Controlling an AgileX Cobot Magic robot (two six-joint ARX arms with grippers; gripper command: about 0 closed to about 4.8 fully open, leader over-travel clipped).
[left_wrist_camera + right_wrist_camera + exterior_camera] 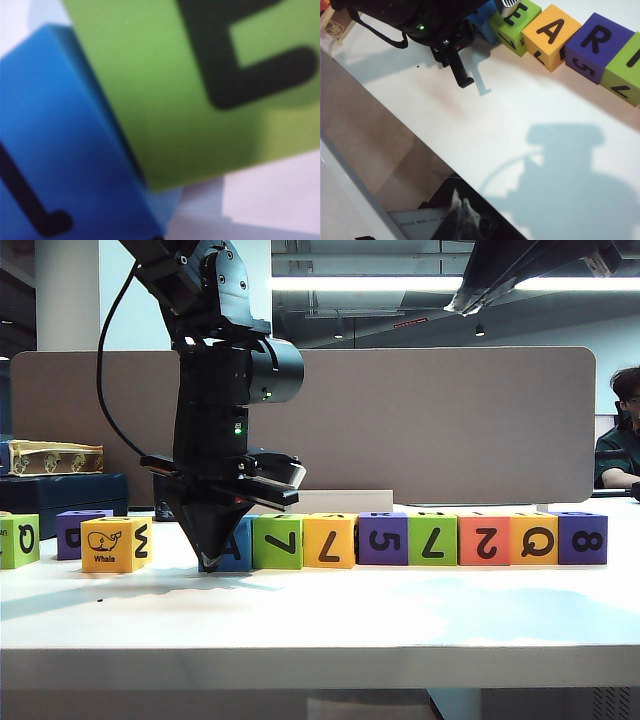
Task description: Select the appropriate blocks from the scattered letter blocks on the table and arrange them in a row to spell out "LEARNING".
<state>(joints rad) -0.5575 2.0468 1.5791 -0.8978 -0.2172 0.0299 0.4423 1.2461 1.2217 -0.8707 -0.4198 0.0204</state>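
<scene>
Letter blocks: eight touching in a row on the white table (330, 630), blue block (237, 545) leftmost.
Left gripper (209, 562): pressed together, tip beside blue block.
Right gripper: pressed together, high above the table.
Green E block (200, 90): touching blue block.

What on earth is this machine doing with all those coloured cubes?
It is lining up letter blocks on the white table to spell a word. A row of eight already stands there. The left claw, shut and holding nothing, points down at the row's left end, against the blue block beside the green E block. The right claw is high above the table. Spare blocks, like the whale block, sit off to the left.
</scene>
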